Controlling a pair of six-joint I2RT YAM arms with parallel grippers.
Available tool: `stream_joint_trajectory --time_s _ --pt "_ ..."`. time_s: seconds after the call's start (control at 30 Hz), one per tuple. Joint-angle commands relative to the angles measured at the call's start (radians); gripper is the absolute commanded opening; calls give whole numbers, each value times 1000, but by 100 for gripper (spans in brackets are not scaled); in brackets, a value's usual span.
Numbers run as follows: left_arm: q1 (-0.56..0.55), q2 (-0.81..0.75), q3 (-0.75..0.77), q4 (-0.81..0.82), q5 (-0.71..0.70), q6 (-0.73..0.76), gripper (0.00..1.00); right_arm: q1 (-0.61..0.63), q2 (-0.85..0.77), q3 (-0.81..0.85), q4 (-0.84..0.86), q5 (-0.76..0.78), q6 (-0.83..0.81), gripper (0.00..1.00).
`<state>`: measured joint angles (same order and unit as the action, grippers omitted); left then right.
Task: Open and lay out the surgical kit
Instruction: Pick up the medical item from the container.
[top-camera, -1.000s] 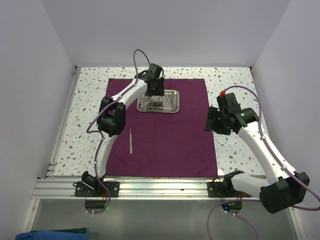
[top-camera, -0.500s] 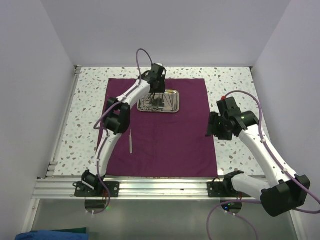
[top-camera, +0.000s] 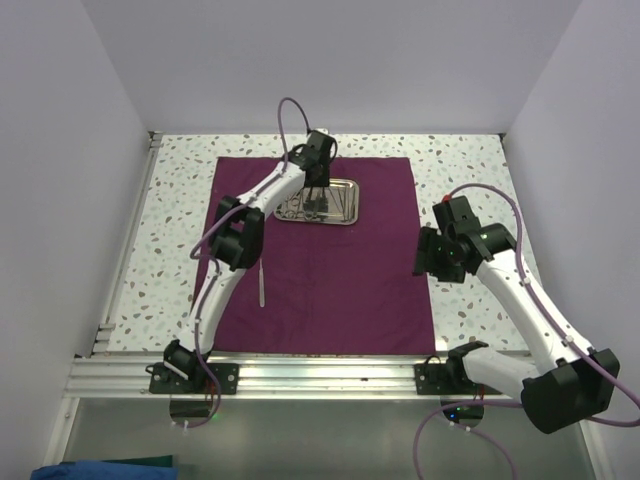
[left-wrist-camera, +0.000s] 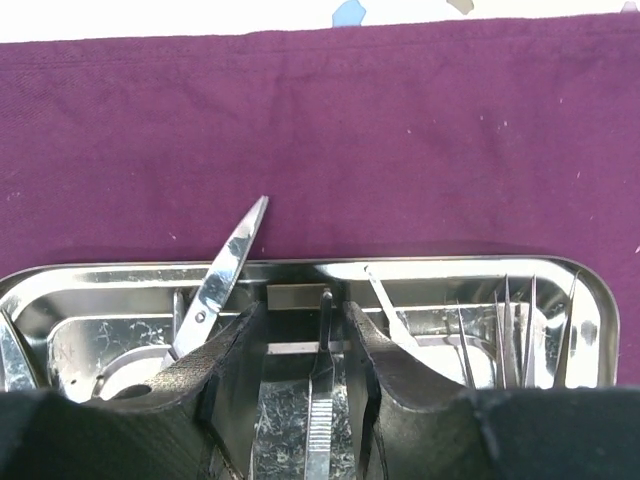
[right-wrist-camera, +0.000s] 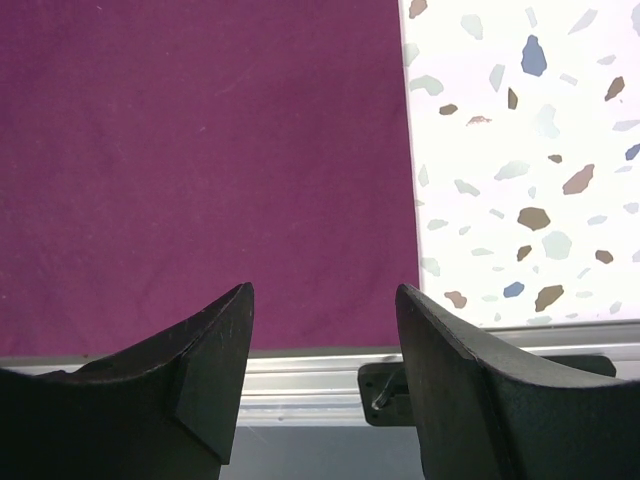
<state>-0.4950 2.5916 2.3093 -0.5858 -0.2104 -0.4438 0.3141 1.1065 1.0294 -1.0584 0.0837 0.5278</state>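
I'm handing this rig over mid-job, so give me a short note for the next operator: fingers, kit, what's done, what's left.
Left gripper: open, down in the steel tray, fingers straddling a ribbed instrument, not closed on it.
Right gripper: open, empty, above the cloth's right edge.
Done: cloth spread flat, tray on its far half, one pair of tweezers laid out on the cloth's left side.
Left: scissors and thin pointed instruments in the tray need laying out.
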Motion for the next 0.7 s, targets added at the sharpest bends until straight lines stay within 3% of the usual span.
stream_joint_trajectory --time_s 0.0,0.47,0.67 --pt "-42 76 -33 -152 -20 57 40 2 -5 -20 23 2 -23 63" --pt "-39 153 15 -379 -78 37 37 0 42 -32 97 -27 -86 63" --pt "1 255 114 -526 -4 40 32 -1 42 -45 115 -25 -118 63"
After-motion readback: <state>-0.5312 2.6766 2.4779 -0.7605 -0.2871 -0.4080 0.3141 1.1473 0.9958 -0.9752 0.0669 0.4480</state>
